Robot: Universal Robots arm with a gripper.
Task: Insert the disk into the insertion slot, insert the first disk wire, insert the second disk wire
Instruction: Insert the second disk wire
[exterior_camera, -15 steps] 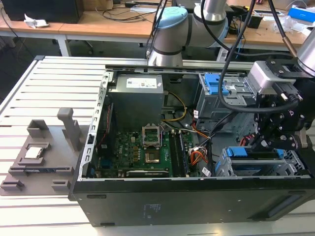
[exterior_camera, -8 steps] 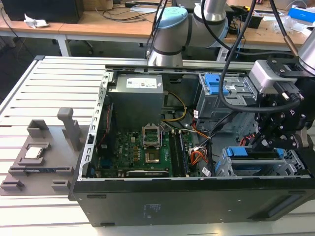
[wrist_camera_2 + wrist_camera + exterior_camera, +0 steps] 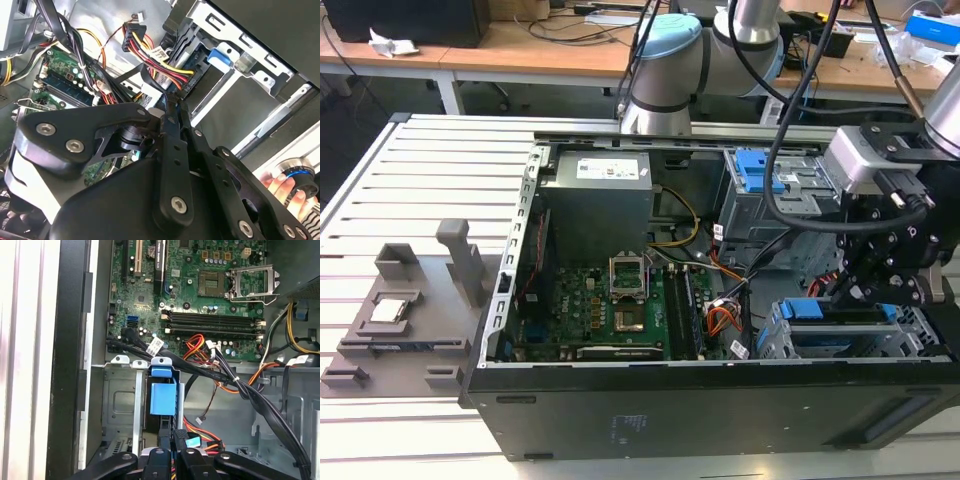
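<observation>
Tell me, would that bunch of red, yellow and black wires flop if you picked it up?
Probably floppy: the thin bundle of red, yellow and black wires curves loosely in the second wrist view, so it would likely droop. It looks light. Its small dark plug seems the only stiff part.

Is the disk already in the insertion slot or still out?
In. The disk stands on edge inside the insertion slot, its blue carrier level with the cage walls.
</observation>
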